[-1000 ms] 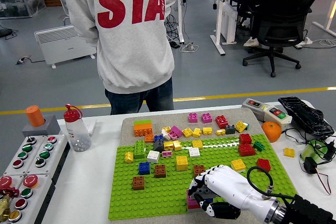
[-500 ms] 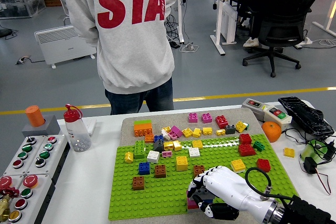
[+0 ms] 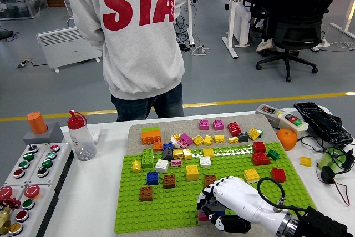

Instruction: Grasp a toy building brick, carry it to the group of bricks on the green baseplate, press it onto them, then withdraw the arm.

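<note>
At the lower right of the frame, a dark grey brick (image 3: 204, 215) is grasped by the right hand (image 3: 230, 201) – fingers (image 3: 206, 197) curled – above the green baseplate (image 3: 172, 206).

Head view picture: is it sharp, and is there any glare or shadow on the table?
Head view: sharp throughout, evenly lit; bricks on the green baseplate read clearly; only a soft shadow under the right hand; no strong glare on the white table.

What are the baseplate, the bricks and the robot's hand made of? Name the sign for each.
Baseplate: likely rigid moulded plastic, a matte green sheet covered in even studs.
Bricks: likely hard plastic, solid bright colours, crisp edges and moulded studs.
Right hand: apparently glossy white shells over black joints, probably plastic; metal underneath cannot be ruled out.
</note>
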### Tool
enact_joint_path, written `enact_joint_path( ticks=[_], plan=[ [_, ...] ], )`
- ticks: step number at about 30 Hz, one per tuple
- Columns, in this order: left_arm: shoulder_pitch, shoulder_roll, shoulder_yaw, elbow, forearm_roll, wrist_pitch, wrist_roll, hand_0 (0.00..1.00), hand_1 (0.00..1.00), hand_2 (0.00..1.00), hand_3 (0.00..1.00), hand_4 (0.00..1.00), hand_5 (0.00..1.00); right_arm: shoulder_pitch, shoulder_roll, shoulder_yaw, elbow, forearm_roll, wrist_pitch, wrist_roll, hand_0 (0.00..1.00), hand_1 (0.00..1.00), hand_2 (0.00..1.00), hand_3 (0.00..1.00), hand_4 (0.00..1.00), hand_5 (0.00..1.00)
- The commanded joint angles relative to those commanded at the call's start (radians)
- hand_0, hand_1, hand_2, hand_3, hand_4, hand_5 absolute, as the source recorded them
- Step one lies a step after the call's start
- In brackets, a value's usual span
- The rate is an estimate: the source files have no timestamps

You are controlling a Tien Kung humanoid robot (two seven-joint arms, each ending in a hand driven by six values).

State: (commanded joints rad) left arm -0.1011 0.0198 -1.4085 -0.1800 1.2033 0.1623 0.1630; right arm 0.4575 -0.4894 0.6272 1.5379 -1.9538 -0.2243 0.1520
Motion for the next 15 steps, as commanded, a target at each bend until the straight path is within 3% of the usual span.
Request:
enact_joint_path(
  ticks=[15],
  plan=[
    [0.001, 0.000, -0.001, 0.000, 0.003, 0.000, 0.001, 0.654, 0.682, 0.708, 0.578, 0.301, 0.998, -0.002, -0.001, -0.010, 0.002, 0.004, 0.010, -0.001, 0.463, 0.559, 0.555, 0.542, 0.389, 0.176]
  ],
)
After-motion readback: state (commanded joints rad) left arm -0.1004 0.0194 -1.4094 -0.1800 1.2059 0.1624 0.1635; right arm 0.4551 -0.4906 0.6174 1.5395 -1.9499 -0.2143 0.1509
